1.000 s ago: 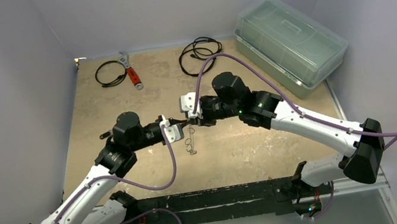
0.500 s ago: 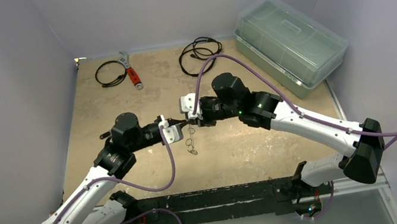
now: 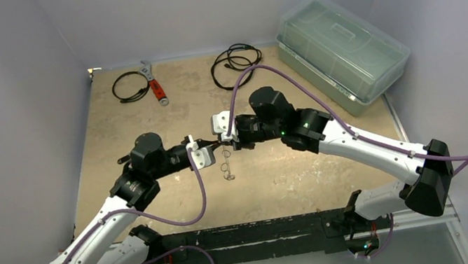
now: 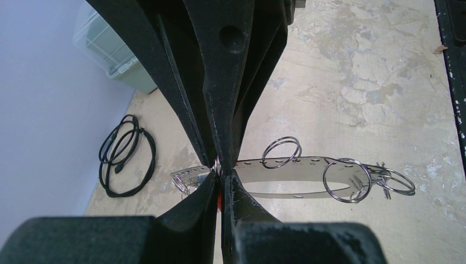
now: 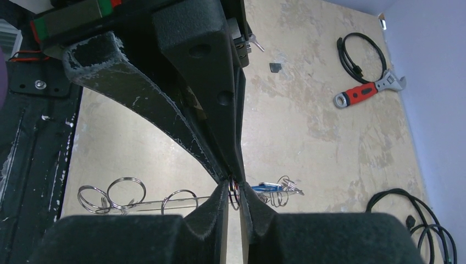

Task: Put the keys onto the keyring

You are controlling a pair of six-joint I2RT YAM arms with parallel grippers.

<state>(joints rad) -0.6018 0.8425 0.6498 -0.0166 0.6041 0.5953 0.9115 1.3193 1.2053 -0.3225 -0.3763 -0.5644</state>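
Hardly anything has moved since a second ago: in the overhead view the dangling keyring (image 3: 226,167) has crept a touch up and to the right, and both arms are almost exactly as they were, their tips meeting over the middle of the desk (image 3: 280,174). The left tool (image 4: 220,171) is closed down to no visible gap, its jaws pinching the thin grey metal loop of the keyring. From that grip the loop runs off to one side with several split rings (image 4: 281,152) threaded along it. A speck of red shows low between the left fingers, too hidden to say what it is. The right tool (image 5: 233,187) is nearly closed, with a narrow gap still showing, nipping a small ring of the same bunch. Just beside its tips sits the blue key (image 5: 266,187) among a cluster of rings, while the rest of the loop and more rings stretch away on the other side. So the keyring hangs between the two tools, above the desk rather than lying flat on it. At the far edge are a red-handled wrench (image 3: 154,84), two black coiled cables (image 3: 235,61), and a lidded clear plastic box (image 3: 342,51) at the far right.
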